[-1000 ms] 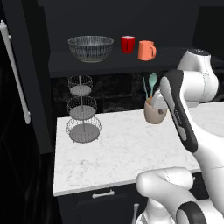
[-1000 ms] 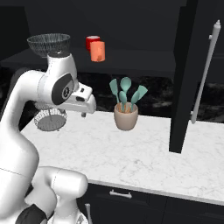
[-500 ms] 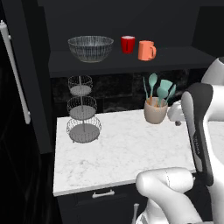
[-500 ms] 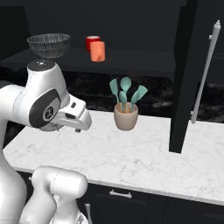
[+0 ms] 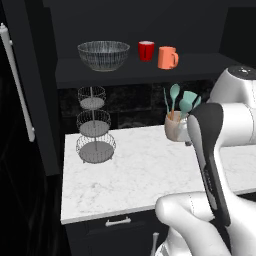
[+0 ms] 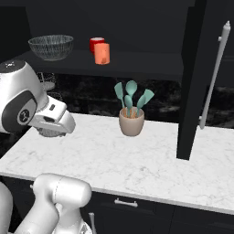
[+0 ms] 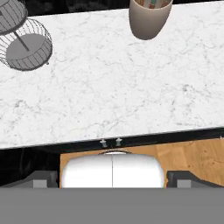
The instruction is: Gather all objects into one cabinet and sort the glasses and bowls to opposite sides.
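On the dark shelf of the open black cabinet (image 5: 150, 75) stands the striped see-through bowl (image 5: 103, 54) (image 6: 51, 46) at the left. The red cup (image 5: 146, 50) (image 6: 95, 42) and the orange mug (image 5: 167, 57) (image 6: 102, 53) stand close together to its right. My arm is folded back and raised over the counter's front edge, well away from the shelf. In the hand view my gripper (image 7: 112, 178) is open, its fingertips (image 7: 180, 178) spread wide with nothing between them, looking down at the white marble counter (image 7: 109, 87).
A beige utensil pot (image 5: 175, 127) (image 6: 131, 121) (image 7: 148, 17) with teal spoons stands at the back of the counter. A three-tier wire basket stand (image 5: 92, 125) (image 7: 26, 48) is at the back left. Cabinet doors with pale bar handles (image 5: 17, 85) (image 6: 214, 75) hang open on both sides.
My arm has drawn back and down from in front of the shelf toward the base. The bowl, cup and mug have stayed where they were.
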You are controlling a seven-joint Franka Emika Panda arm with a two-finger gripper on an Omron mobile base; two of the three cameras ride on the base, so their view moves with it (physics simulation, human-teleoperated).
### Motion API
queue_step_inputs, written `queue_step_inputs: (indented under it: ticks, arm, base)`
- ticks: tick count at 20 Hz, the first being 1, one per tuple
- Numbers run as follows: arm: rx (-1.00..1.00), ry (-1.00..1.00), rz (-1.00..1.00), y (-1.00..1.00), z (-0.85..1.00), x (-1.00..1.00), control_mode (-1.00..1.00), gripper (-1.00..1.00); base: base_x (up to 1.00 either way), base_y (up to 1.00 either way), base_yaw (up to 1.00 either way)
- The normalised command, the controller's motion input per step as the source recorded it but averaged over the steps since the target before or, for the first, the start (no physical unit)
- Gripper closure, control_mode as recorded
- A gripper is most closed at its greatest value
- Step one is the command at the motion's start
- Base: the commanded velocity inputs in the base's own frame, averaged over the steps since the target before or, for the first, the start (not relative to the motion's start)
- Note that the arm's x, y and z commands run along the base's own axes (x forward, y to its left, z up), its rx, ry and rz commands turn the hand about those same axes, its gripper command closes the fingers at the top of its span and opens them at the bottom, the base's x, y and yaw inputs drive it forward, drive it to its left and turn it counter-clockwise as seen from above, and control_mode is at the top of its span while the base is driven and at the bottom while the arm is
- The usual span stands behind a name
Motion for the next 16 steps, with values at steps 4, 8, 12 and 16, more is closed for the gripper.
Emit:
queue_step_inputs:
  ticks: [4, 8, 12, 16]
  arm:
    - [0.0, 0.0, 0.0, 0.04, 0.07, -0.14, -1.0, -1.0]
    - [0.0, 0.0, 0.0, 0.0, 0.04, -0.14, -1.0, -1.0]
    - [0.0, 0.0, 0.0, -0.03, 0.0, 0.0, -1.0, -1.0]
    - [0.0, 0.0, 0.0, -0.06, 0.0, -0.15, -1.0, -1.0]
  base:
    - [0.0, 0.0, 0.0]
    - [0.0, 0.0, 0.0]
    - [0.0, 0.0, 0.0]
    - [0.0, 0.0, 0.0]
